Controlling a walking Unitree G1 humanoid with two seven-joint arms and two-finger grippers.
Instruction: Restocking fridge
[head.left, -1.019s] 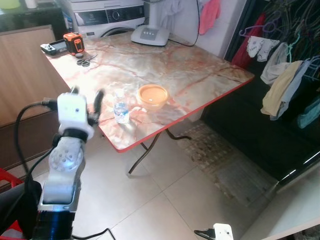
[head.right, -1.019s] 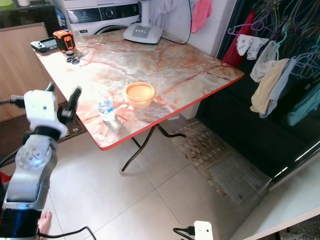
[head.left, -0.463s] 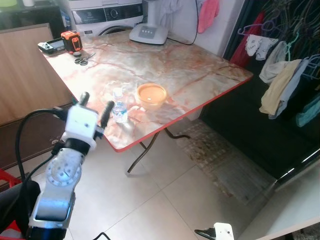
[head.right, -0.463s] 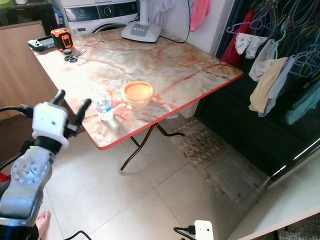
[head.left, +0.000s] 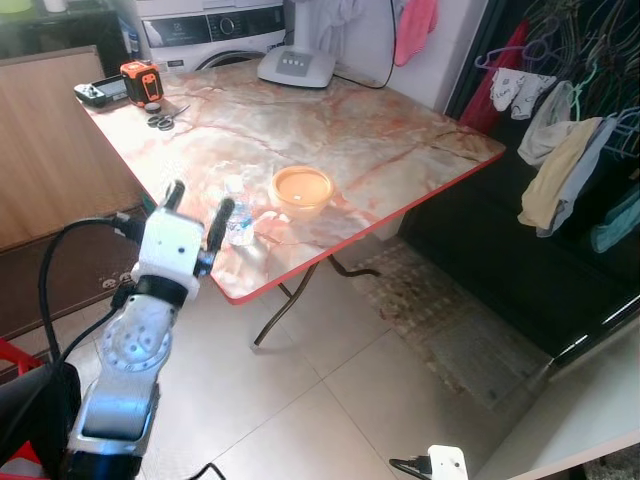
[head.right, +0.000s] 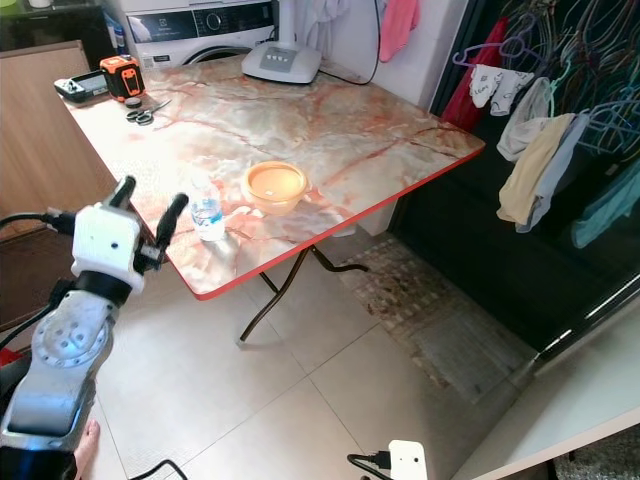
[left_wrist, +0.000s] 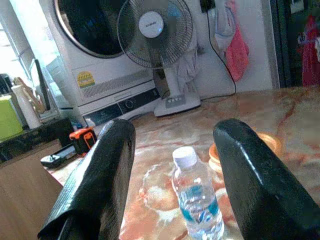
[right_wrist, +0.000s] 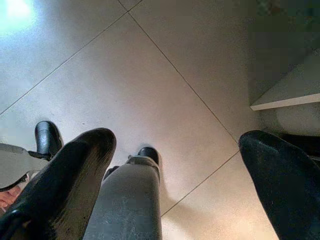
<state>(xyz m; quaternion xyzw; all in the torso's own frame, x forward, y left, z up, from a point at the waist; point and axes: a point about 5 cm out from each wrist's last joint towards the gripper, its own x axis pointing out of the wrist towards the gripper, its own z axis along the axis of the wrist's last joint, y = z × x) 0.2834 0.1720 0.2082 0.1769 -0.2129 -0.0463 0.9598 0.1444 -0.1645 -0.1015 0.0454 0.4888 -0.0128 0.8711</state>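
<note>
A small clear water bottle with a white cap and blue label stands upright near the front edge of the marble-patterned table. Beside it sits an orange bowl. My left gripper is raised at the table's near corner, open, just short of the bottle. In the left wrist view the bottle stands ahead between the two black fingers, untouched, with the bowl behind it. My right gripper hangs open over the tiled floor.
On the table's far side lie a fan base, scissors, an orange tape measure and a handheld console. A washing machine stands behind, a wooden cabinet on the left, hanging clothes on the right.
My left gripper has moved forward, closing in on the bottle at the table's corner. It stays open. The bottle and bowl have not moved.
</note>
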